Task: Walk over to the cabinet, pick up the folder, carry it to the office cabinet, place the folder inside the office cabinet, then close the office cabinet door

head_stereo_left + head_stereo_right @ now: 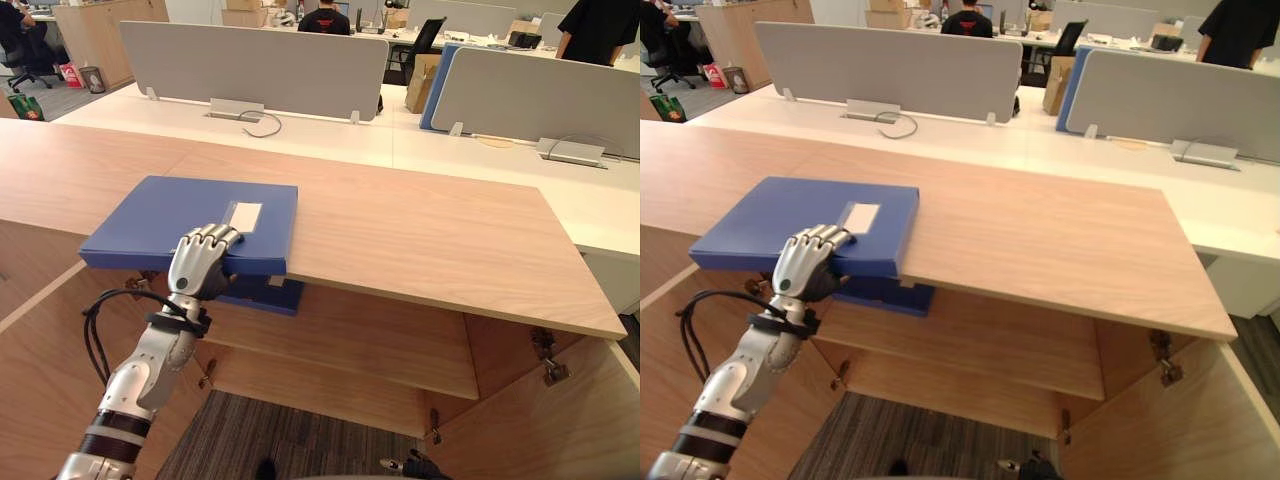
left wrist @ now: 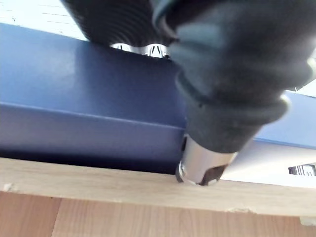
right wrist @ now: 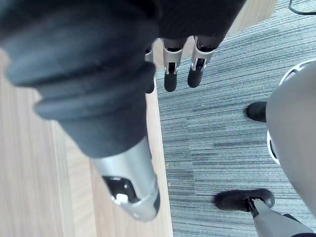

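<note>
the left hand (image 1: 200, 262) covers part of the near edge of the blue folder (image 1: 190, 225), and in its wrist view the dark cover hides all but a sliver of the fingers (image 2: 148, 49) curled over it. a second blue thing (image 1: 265, 293) sits mostly hidden under the cabinet top (image 1: 420, 240); what it is cannot be told. the right hand (image 3: 129, 187) has its finger bases behind its cover. a seated person (image 1: 325, 15) and a standing person (image 1: 600, 25) are cut off by the top edge.

Blue folder (image 1: 190, 225), white label on top, lies flat at 9 o'clock on the cabinet (image 1: 420, 240) top. Its near edge overhangs the front; cabinet doors open.
</note>
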Motion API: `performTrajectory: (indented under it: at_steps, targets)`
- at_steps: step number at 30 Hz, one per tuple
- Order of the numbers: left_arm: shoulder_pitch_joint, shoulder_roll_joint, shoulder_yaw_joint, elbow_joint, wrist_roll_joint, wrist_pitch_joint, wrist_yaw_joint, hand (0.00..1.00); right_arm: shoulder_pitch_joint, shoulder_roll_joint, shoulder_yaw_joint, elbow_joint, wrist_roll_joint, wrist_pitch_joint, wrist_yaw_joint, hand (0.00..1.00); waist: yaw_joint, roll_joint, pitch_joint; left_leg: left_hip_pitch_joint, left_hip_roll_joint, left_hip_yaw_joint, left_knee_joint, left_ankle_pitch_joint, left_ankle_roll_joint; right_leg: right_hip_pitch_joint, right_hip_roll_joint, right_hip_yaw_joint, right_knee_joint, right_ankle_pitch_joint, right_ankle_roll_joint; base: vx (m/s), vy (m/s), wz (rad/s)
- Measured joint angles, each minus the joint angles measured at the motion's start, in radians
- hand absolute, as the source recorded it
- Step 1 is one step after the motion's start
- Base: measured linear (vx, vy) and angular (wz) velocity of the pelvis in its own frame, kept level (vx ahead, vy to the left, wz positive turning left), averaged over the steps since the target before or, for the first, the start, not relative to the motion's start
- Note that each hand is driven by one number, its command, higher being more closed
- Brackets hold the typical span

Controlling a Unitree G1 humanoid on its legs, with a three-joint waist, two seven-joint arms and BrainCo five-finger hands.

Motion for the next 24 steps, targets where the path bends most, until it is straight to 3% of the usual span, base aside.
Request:
performTrajectory:
  at_steps: [4, 8, 10, 11, 13, 14, 16, 18, 19, 21, 24]
  targets:
    - [0.074, -0.091, 0.006, -0.138, -0.040, -0.008, -0.012, 1.00, 0.009, 0.000, 0.000, 0.001, 0.000, 0.000, 0.000, 0.00, 0.000, 0.000, 0.001, 0.000, -0.002, 0.003, 0.000, -0.004, 0.002, 0.000, -0.006, 0.001, -0.002, 0.000, 0.000, 0.00, 0.000, 0.00]
    - [0.145, -0.229, 0.010, -0.346, -0.208, -0.039, -0.050, 1.00, 0.028, -0.004, -0.001, 0.001, 0.032, -0.001, -0.001, 0.00, 0.000, 0.015, -0.002, -0.002, -0.010, 0.013, 0.000, -0.007, 0.004, -0.005, -0.014, 0.011, 0.003, 0.001, 0.000, 0.01, 0.014, -0.05]
    - [0.176, -0.277, 0.004, -0.460, -0.428, -0.075, -0.097, 1.00, 0.038, -0.010, 0.004, -0.003, 0.096, -0.011, -0.005, 0.00, 0.000, 0.022, -0.007, -0.001, -0.007, 0.025, 0.001, -0.007, 0.004, -0.014, -0.016, 0.029, 0.013, 0.001, 0.000, 0.01, 0.030, -0.15]
    - [0.179, -0.284, 0.001, -0.485, -0.485, -0.087, -0.108, 1.00, 0.045, -0.011, 0.006, -0.008, 0.111, -0.013, -0.009, 0.00, 0.000, 0.021, -0.009, -0.001, -0.002, 0.030, 0.001, -0.007, 0.004, -0.016, -0.016, 0.035, 0.014, 0.001, 0.000, -0.01, 0.014, -0.23]
    - [0.212, -0.293, -0.001, -0.555, -0.808, -0.138, -0.178, 1.00, 0.102, -0.011, 0.077, -0.120, 0.163, -0.022, -0.023, 0.00, -0.001, 0.022, -0.028, -0.002, 0.015, 0.070, 0.001, -0.007, 0.004, -0.048, -0.012, 0.084, 0.033, 0.004, -0.003, -0.03, 0.019, -0.49]
    - [0.217, -0.298, -0.005, -0.565, -0.896, -0.148, -0.200, 1.00, 0.123, -0.012, 0.095, -0.164, 0.165, -0.023, -0.024, 0.00, -0.004, 0.026, -0.033, -0.001, 0.019, 0.078, 0.001, -0.007, 0.004, -0.054, -0.011, 0.097, 0.036, 0.005, -0.005, -0.05, 0.024, -0.57]
    - [0.250, -0.336, -0.039, -0.562, -1.369, -0.161, -0.319, 1.00, 0.199, -0.019, 0.157, -0.358, 0.197, -0.033, -0.032, 0.00, -0.032, 0.033, -0.043, -0.001, 0.027, 0.109, 0.001, -0.006, 0.004, -0.083, -0.006, 0.135, 0.057, 0.009, -0.009, -0.08, 0.029, -0.45]
    - [0.315, -0.355, -0.081, -0.537, -1.598, -0.133, -0.387, 1.00, 0.267, -0.012, 0.186, -0.525, 0.194, -0.035, -0.037, 0.00, -0.062, 0.034, -0.042, 0.000, 0.037, 0.132, 0.001, -0.006, 0.005, -0.104, -0.002, 0.163, 0.065, 0.014, -0.011, -0.11, 0.031, -0.48]
    - [0.371, -0.356, -0.111, -0.502, -1.700, -0.099, -0.424, 1.00, 0.308, -0.007, 0.197, -0.639, 0.189, -0.034, -0.041, 0.00, -0.069, 0.035, -0.038, -0.001, 0.048, 0.164, 0.000, -0.012, 0.001, -0.125, 0.002, 0.194, 0.071, 0.021, -0.014, -0.15, 0.048, -0.68]
    - [0.426, -0.369, -0.142, -0.476, -1.800, -0.059, -0.445, 1.00, 0.371, 0.011, 0.200, -0.821, 0.152, -0.032, -0.046, 0.00, -0.084, 0.040, -0.029, -0.001, 0.056, 0.198, 0.000, -0.021, 0.010, -0.150, 0.006, 0.238, 0.072, 0.023, -0.025, -0.12, 0.047, -0.66]
    - [0.453, -0.398, -0.144, -0.491, -1.865, -0.051, -0.466, 1.00, 0.456, 0.032, 0.200, -1.076, 0.113, -0.031, -0.062, 0.00, -0.101, 0.041, -0.016, 0.002, 0.056, 0.245, 0.001, -0.026, 0.014, -0.181, 0.001, 0.279, 0.089, 0.024, -0.014, -0.08, 0.060, -0.53]
